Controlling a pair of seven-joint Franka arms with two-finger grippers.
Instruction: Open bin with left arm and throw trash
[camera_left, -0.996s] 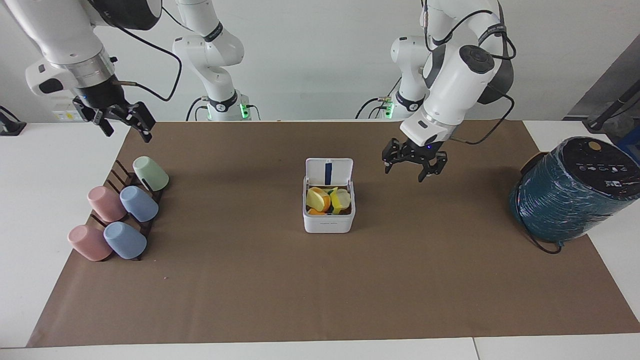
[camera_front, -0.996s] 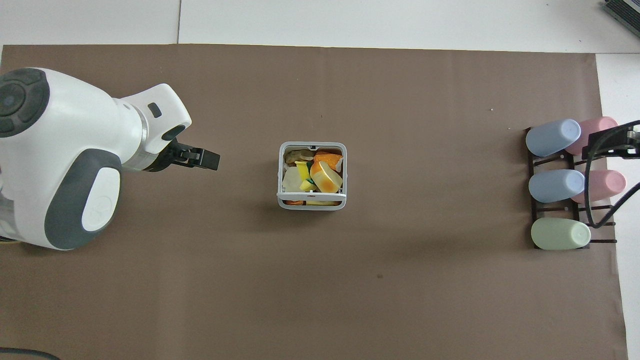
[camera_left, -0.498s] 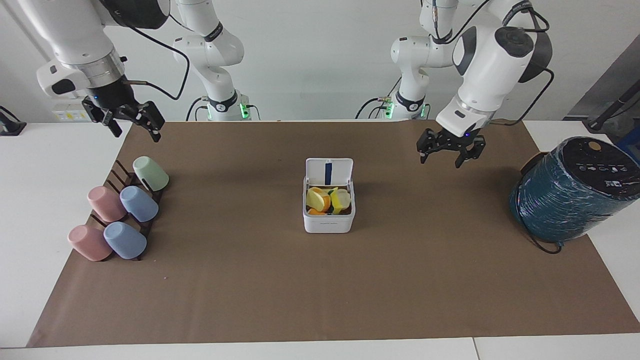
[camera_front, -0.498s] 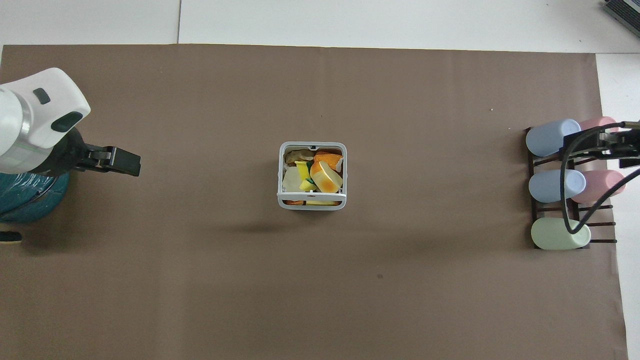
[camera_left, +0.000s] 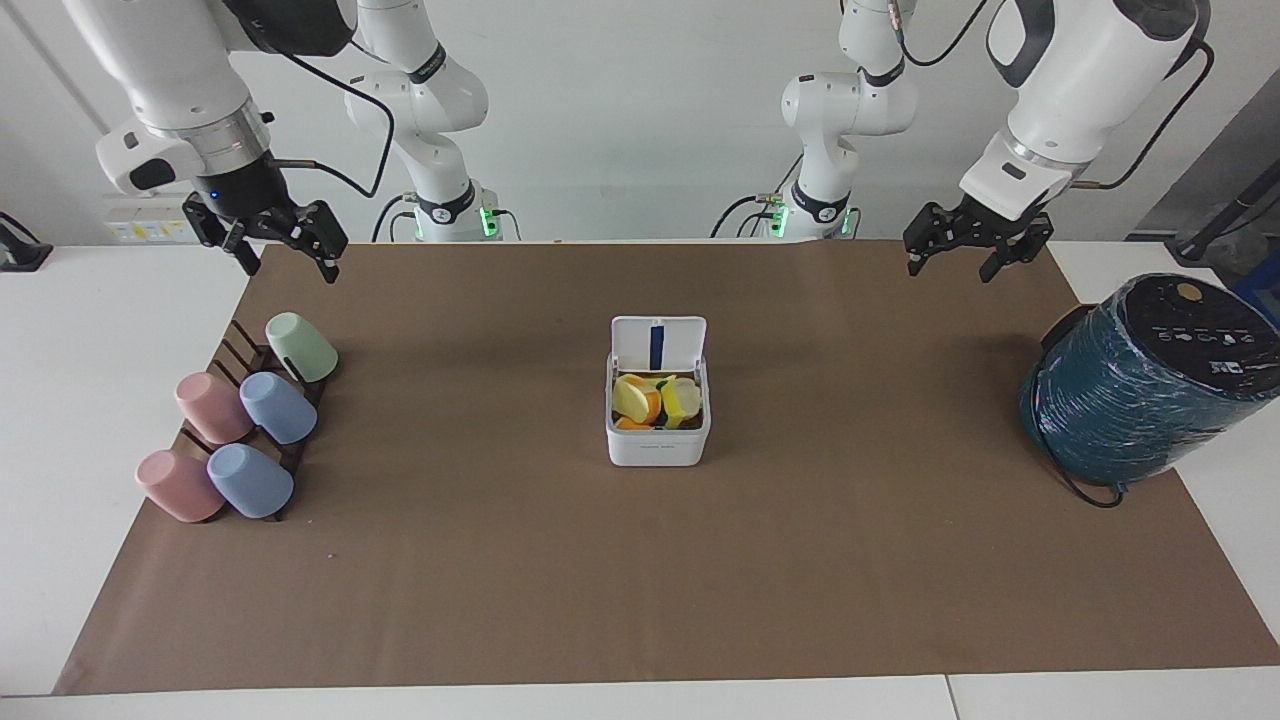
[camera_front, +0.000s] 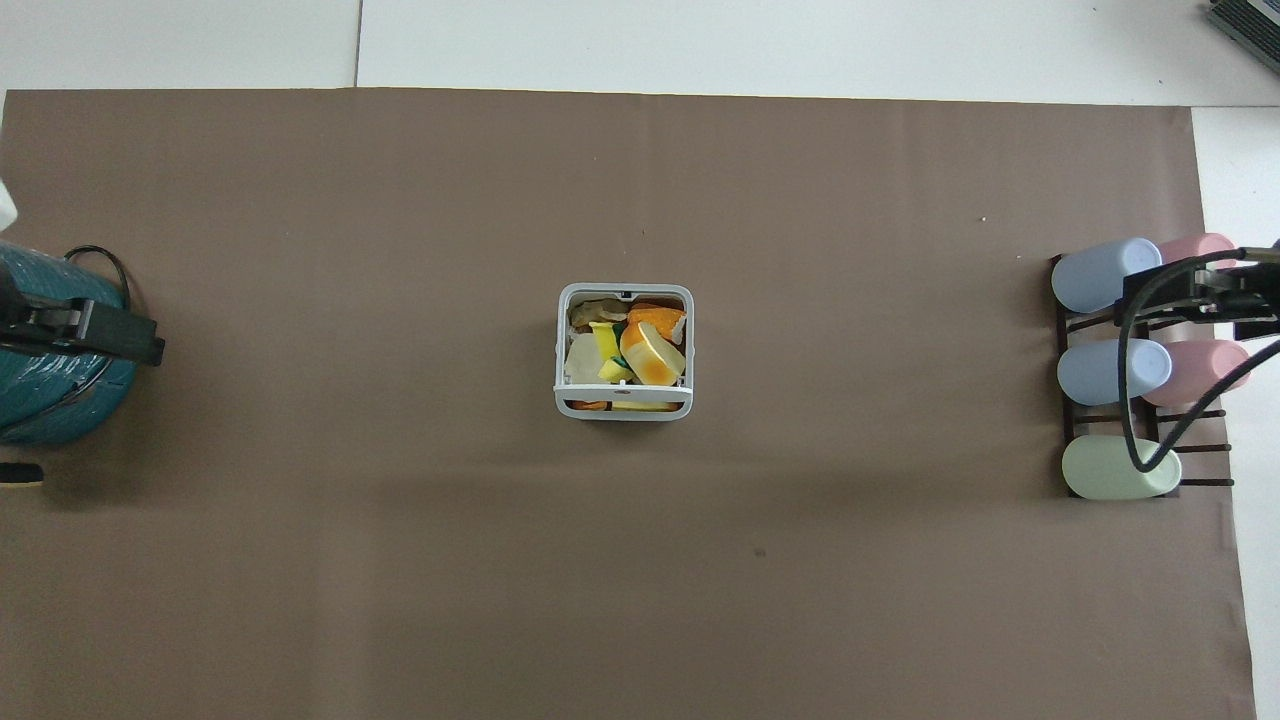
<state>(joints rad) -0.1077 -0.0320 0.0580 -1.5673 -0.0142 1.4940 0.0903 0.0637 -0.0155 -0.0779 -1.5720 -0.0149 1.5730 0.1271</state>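
A brown paper mat covers a white table set against a plain pale wall. The left gripper hangs in the air over the mat's robot-side edge toward the left arm's end, fingers spread apart, holding and touching nothing. The right gripper hangs likewise over the mat's corner at the right arm's end, above the cup rack, fingers also spread and empty. The bin sits at the middle of the mat, well apart from both grippers and roughly midway between them, its lid standing upright on the side nearer the robots. A small line of print on the bin's front wall is too small to read. The trash lies inside the bin: yellow, cream and orange pieces piled together, well away from either gripper. A dark teal wrapped cylinder rests at the mat's edge just under and beside the left gripper's end, with small white marks on its black top that cannot be read. Five pastel cups lie tipped on the rack below the right gripper.
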